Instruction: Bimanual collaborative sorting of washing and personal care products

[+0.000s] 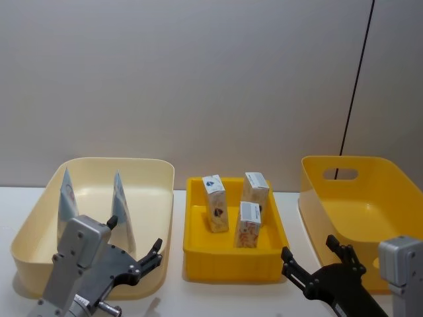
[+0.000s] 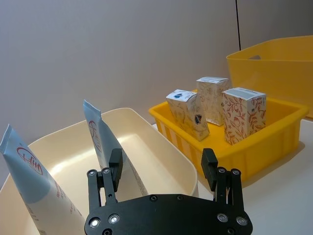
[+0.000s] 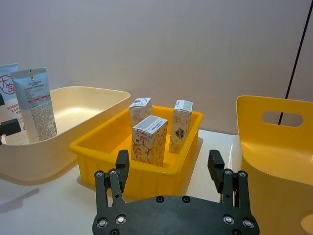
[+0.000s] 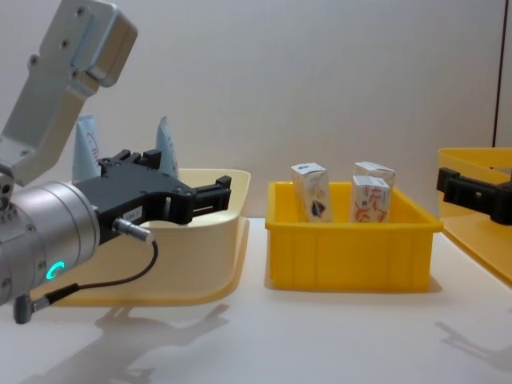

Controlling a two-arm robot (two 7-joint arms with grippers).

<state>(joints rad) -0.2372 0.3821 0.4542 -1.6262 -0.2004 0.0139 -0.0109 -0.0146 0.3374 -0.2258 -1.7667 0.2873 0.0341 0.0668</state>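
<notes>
Left pincer (image 2: 162, 164): jaws wide, holding nothing; hovering at the near right corner of the cream tub (image 1: 112, 162).
Right pincer (image 1: 308, 251): jaws wide, holding nothing; low over the worktop (image 1: 225, 297), near side, between the yellow tray (image 1: 231, 269) and the yellow bin (image 1: 370, 173).
Left tube (image 1: 66, 198): in the cream tub, left part; crimped end up, roughly upright.
Right tube (image 1: 122, 201): in the same tub, just far of the left pincer; crimped end up, leaning slightly.
Blue-print carton (image 1: 215, 201): in the yellow tray, left side; upright, tipped a little.
Far carton (image 1: 255, 187): in the tray, far right; upright.
Orange-red carton (image 1: 248, 226): in the tray, right side, just near of the far carton; upright.
Key relation: cartons between the two pincers, long axes vertical; far-right of the left pincer, far-left of the right pincer.
Nearer arm, by judgement: right for the orange-red carton, left for the blue-print carton and both tubes.
Approach, by judgement: forward reach over the tray's near wall, jaws spanning a carton's narrow faces; neighbouring cartons close enough to be knocked.
</notes>
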